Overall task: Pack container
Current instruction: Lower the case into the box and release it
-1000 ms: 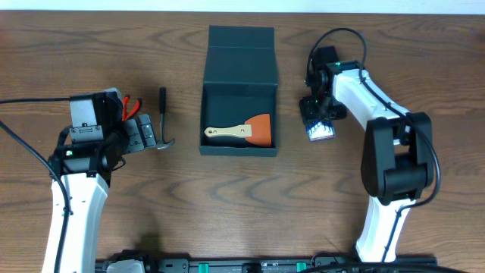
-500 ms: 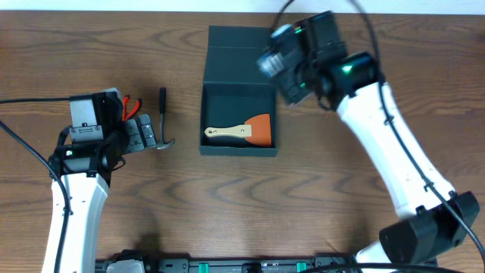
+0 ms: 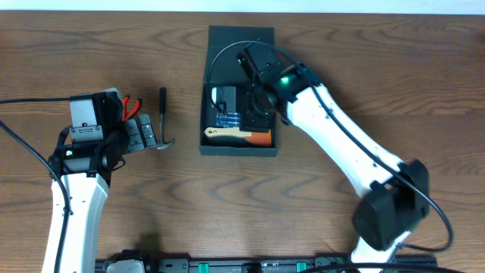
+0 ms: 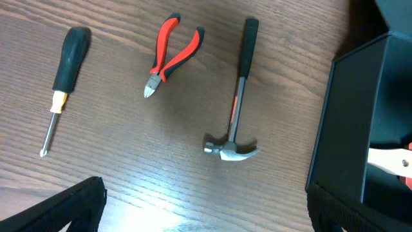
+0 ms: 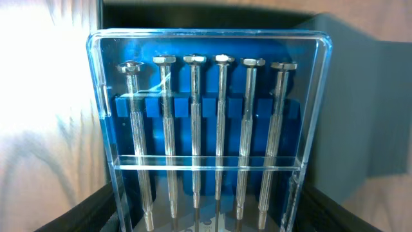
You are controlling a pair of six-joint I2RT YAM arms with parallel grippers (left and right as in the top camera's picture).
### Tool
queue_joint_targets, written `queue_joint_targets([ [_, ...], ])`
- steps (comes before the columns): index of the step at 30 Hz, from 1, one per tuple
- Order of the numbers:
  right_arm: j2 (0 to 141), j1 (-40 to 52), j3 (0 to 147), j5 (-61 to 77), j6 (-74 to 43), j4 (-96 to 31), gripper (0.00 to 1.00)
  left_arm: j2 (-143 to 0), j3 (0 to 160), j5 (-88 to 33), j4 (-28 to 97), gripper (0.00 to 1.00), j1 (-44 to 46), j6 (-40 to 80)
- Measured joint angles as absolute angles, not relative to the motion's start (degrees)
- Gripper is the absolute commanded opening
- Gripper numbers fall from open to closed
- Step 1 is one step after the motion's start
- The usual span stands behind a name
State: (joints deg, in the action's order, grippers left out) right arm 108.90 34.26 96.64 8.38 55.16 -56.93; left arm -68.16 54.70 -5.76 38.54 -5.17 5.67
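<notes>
The scraper [image 3: 227, 133] lies in the container [image 3: 239, 150], along its near wall. My right gripper [image 5: 209, 216] holds the screwdriver set [image 5: 212, 116] over the container, just behind the scraper. Leftward of the container lie the hammer [image 4: 237, 96], the pliers [image 4: 172, 51], then the screwdriver [image 4: 64, 71].

Wooden table [image 4: 116, 148], brown grain, bearing three loose tools.
1. Screwdriver [image 4: 62, 80]: black handle, yellow collar, steel shaft pointing toward the lower left.
2. Cutting pliers [image 4: 170, 55]: red handles, silver jaws, lying between items 1 and 3.
3. Claw hammer [image 4: 237, 103]: black grip, steel head nearest the camera.

Container [image 4: 347, 129]: dark wall at right, a pale handle [image 4: 389, 161] showing inside.

Left gripper [image 4: 206, 196]: dark fingers [image 4: 64, 206] spread wide at the bottom corners, nothing between them.
</notes>
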Motion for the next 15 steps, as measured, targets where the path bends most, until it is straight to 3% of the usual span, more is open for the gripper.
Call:
queue_joint_targets([
  [9, 118.54, 32.80, 96.64, 8.43, 64.16, -50.76, 0.02, -68.16, 54.70, -5.76, 38.54, 0.98, -5.17, 5.67],
  [15, 122.19, 31.59, 96.64, 8.32, 65.63, -47.51, 0.08, -68.16, 54.70, -5.78, 38.54, 0.98, -5.17, 5.67],
])
